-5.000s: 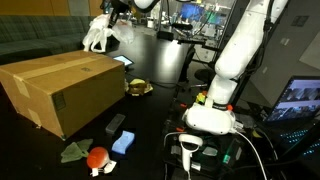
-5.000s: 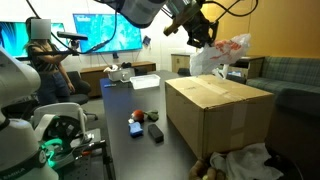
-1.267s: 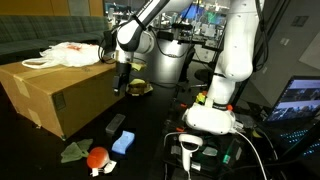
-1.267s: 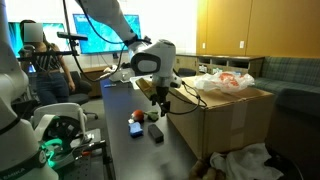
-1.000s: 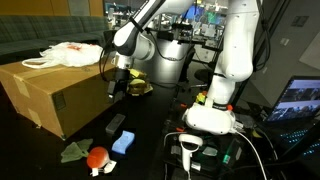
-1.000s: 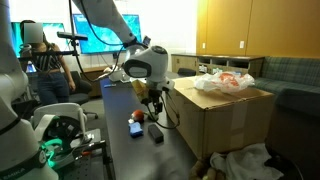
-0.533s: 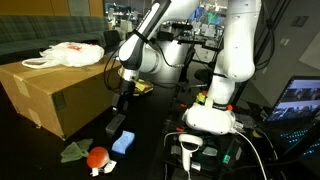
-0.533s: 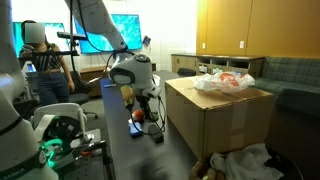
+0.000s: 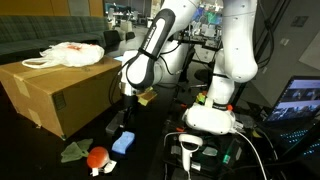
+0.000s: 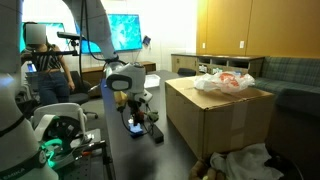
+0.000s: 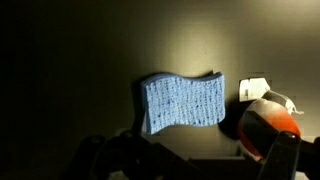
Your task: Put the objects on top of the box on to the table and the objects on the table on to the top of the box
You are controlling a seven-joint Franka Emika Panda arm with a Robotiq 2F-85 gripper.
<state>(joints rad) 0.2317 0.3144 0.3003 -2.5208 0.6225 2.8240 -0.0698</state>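
Softness and lightness are judged of the blue sponge [image 11: 183, 102], lying flat on the worktop [image 11: 70, 60] just beside a red object [image 11: 268, 125]. The end effector [image 9: 127, 118] is poised above it, spread and empty; the sponge's wavy long edges should be pinched mid-length.

A wood-panelled wall [image 10: 240, 30], a grey couch [image 10: 295, 72] and glowing screens [image 10: 127, 30] stand behind.

No text, label, brand, number or sign can be read, except "EMIKA" on the robot. Red markings are seen on the crumpled white plastic bag [image 10: 228, 80] lying on the large brown cardboard box [image 10: 215, 125], but they are too small and blurred to be made out. Whatever is shown on the glowing wall screens [image 10: 125, 30] is equally illegible.
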